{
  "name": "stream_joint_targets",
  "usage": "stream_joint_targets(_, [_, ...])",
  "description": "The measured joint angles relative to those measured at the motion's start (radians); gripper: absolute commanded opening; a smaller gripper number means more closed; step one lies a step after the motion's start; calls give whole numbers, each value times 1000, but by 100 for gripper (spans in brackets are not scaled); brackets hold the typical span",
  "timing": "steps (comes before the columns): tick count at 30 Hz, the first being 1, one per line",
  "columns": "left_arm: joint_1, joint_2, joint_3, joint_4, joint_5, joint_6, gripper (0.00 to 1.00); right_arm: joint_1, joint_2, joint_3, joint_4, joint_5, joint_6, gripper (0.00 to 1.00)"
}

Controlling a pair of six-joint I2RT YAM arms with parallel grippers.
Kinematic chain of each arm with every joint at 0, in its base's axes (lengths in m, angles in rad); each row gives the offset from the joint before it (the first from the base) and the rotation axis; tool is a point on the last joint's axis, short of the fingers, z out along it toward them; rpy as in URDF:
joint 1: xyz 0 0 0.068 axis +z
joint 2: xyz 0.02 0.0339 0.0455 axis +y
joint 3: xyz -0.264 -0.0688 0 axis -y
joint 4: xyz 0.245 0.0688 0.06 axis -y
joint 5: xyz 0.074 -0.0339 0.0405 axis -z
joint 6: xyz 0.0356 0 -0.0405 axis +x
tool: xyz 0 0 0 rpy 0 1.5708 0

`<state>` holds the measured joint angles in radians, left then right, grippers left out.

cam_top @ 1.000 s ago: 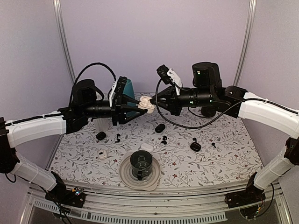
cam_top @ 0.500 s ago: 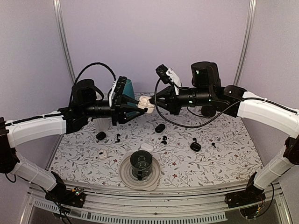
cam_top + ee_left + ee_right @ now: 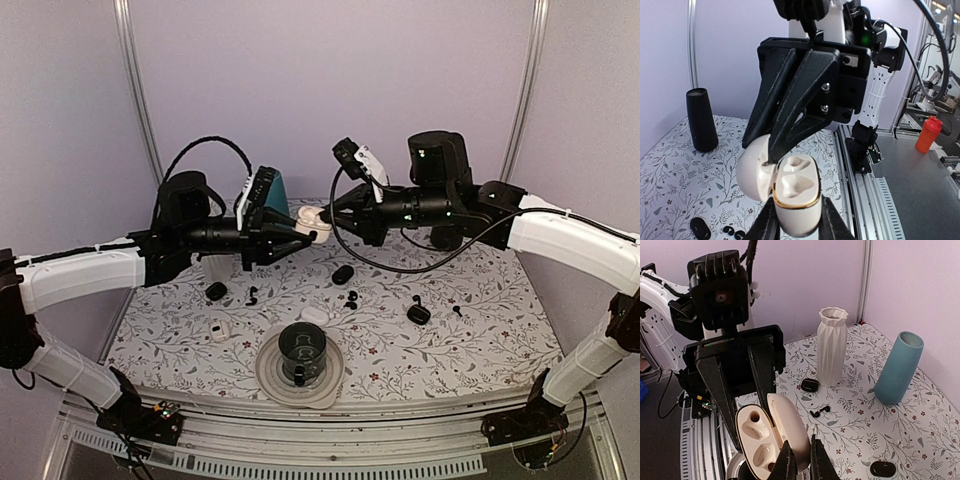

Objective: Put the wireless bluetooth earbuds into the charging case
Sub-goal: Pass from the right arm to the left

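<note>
My left gripper (image 3: 303, 230) is closing on the base of a cream charging case (image 3: 314, 222) that my right gripper holds in the air over the back of the table. The case is open, and both its earbud wells (image 3: 792, 182) look empty. My right gripper (image 3: 327, 216) is pinched on the case's raised lid (image 3: 790, 427), one finger inside and one outside (image 3: 771, 161). Tiny black earbuds lie on the table: a pair at the left, a pair (image 3: 350, 298) in the middle, and others (image 3: 457, 311) at the right. Two earbuds show in the right wrist view (image 3: 820, 411).
Black pebble cases (image 3: 216, 291) (image 3: 343, 274) (image 3: 419, 314) and a white case (image 3: 314, 315) lie on the floral table. A dark cup on a plate (image 3: 301, 352) stands at the front. A teal vase (image 3: 897, 367), a white vase (image 3: 832, 347) and a black cone (image 3: 701, 120) stand at the back.
Both grippers stay at the case in the air. The case has stayed where it was. Nothing on the table has moved.
</note>
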<state>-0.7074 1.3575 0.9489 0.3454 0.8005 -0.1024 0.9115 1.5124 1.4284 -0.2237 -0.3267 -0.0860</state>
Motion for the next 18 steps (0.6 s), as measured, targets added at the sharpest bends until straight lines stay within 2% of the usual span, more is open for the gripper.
stream_joint_targets(3, [0,4,0,0,1,-3,23,0,0,0,-2,1,0,6])
stream_joint_targets(6, [0,4,0,4,1,-8,30,-1,0,0,-2,1,0,6])
stream_joint_targets(11, [-1,5,0,29,-1,-35,29,0,0,0,12,1,7,6])
stream_joint_targets(18, [-2,6,-31,119,-8,-98,17,0,0,-9,40,1,20,7])
